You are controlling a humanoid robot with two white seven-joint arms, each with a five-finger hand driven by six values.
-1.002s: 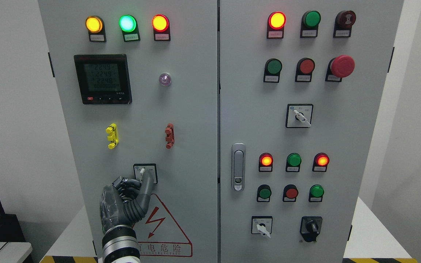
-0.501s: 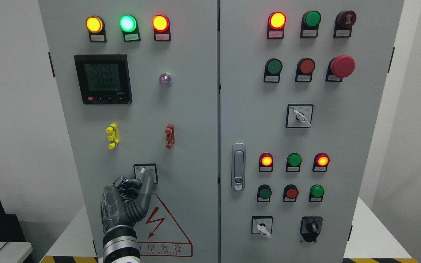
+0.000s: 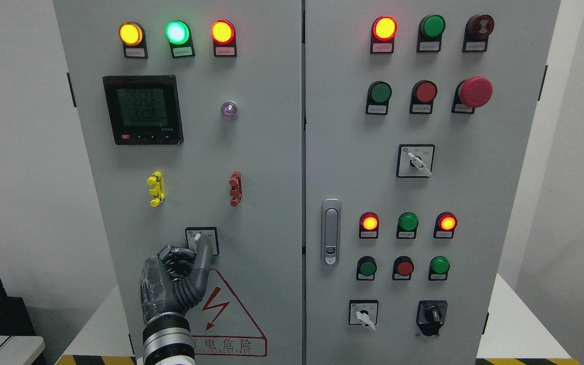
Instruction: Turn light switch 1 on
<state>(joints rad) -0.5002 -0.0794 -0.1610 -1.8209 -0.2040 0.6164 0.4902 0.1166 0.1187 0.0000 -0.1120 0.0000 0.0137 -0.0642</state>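
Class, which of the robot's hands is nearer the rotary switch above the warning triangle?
Left. The left hand reaches the rotary switch from below, one finger against its knob; the right hand is out of view.
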